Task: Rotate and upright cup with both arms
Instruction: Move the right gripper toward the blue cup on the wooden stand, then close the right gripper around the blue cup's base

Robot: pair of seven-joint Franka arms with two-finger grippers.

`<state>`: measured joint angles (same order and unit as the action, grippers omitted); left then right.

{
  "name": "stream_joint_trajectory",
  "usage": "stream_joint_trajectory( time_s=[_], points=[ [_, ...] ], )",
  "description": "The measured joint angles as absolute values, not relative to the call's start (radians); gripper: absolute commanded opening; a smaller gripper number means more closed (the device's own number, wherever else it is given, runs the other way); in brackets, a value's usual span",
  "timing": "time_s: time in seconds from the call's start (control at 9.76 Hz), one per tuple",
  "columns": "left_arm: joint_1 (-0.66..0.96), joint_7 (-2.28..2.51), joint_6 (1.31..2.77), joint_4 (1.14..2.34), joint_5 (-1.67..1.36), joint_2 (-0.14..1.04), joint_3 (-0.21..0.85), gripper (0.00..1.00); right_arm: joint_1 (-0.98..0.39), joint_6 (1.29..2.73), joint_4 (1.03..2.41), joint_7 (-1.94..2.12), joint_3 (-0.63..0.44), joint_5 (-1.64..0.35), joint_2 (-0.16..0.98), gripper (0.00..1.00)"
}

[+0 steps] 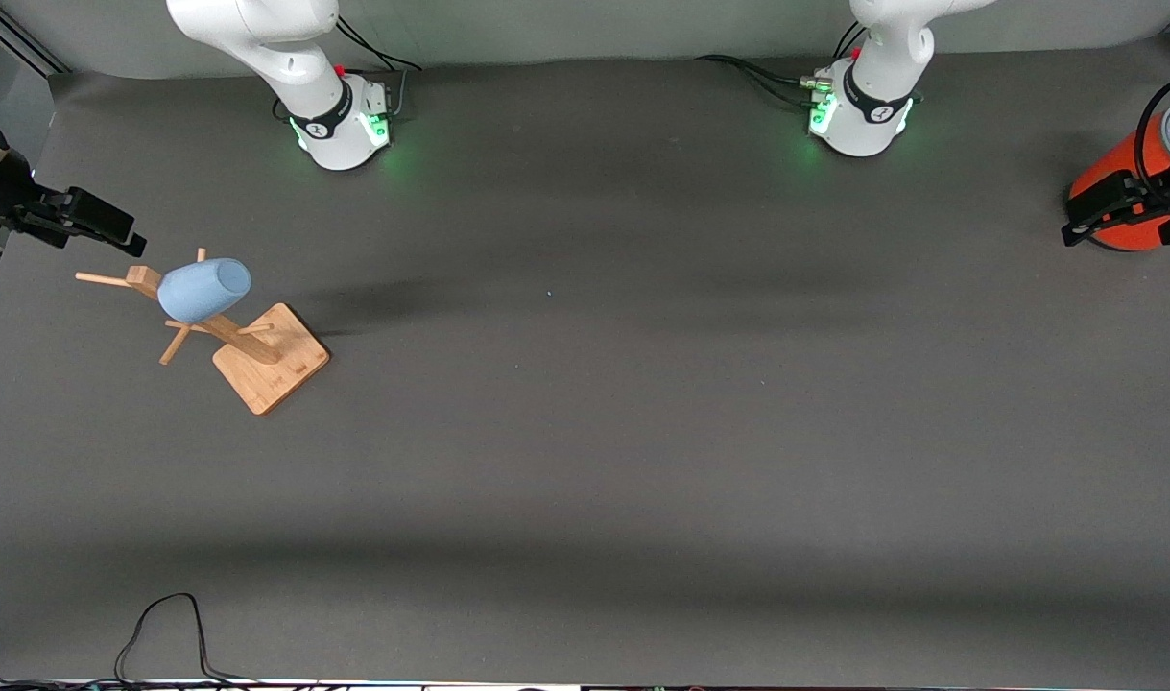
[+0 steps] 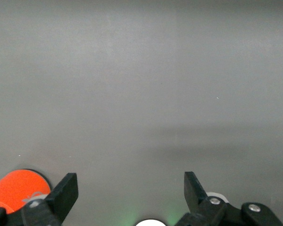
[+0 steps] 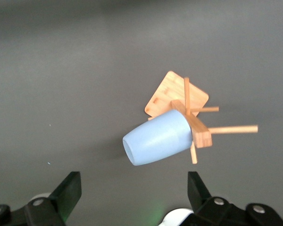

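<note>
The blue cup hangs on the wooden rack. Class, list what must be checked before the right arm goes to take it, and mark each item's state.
1. Cup hangs tilted on the rack peg: ok.
2. Right gripper open, empty: ok.
3. Right gripper over the table's edge beside the rack, apart from the cup: ok.
4. Left gripper open, waiting by the orange cylinder: ok.
5. Whether the cup would slide freely off its peg: cannot tell.
</note>
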<state>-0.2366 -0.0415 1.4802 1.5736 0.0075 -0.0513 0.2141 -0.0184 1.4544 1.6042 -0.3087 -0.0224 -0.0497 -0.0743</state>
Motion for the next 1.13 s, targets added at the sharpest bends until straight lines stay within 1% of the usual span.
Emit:
stream_joint_trajectory(
  time_s=[0.31,0.61,0.82,1.13],
  points=[
    [-0.237,-0.041,1.480,1.574,0.008,-0.051,0.215,1.00,-0.018,1.456,1.690,-0.543,-0.075,-0.090,-0.125,1.00],
    [-0.237,-0.041,1.480,1.574,0.008,-0.051,0.215,1.00,-0.016,1.476,1.714,-0.734,-0.117,-0.102,-0.132,1.00],
    [-0.237,-0.042,1.480,1.574,0.008,-0.051,0.215,1.00,-0.016,1.522,1.725,-0.945,-0.127,-0.102,-0.125,1.00],
    [-0.237,-0.042,1.480,1.574,0.008,-0.051,0.215,1.00,-0.018,1.554,1.759,-1.058,-0.127,-0.102,-0.126,1.00]
  ],
)
